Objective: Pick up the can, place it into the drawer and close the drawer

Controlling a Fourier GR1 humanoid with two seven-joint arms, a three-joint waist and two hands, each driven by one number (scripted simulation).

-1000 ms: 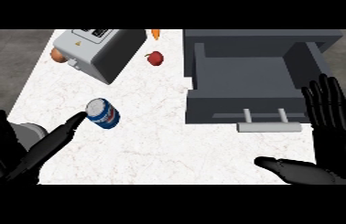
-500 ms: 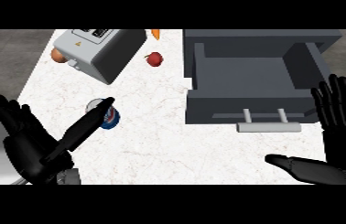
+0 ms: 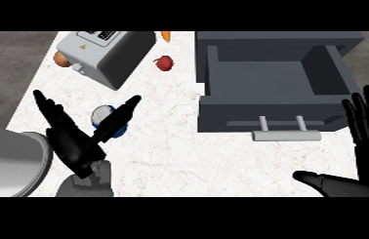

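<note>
The can [image 3: 102, 114], blue with a pale top, stands on the white counter at the left. My left hand [image 3: 72, 140] is open just below it. The thumb [image 3: 119, 117] lies across the can's right side and straight fingers [image 3: 49, 111] spread to its left, so the can sits in the gap. The grey drawer [image 3: 270, 84] stands open at the upper right, its inside bare, with a pale handle [image 3: 286, 134] at its front. My right hand [image 3: 353, 177] is open at the right edge, below and right of the drawer.
A grey toaster [image 3: 104, 55] lies at the upper left with an orange thing [image 3: 61, 60] beside it. A red apple [image 3: 164, 63] and an orange carrot tip [image 3: 165, 36] lie between toaster and drawer. A grey round object [image 3: 18, 165] sits at the lower left edge.
My left hand has risen from the lower left edge up to the can, thumb now crossing it. My right hand has drifted right, closer to the edge.
</note>
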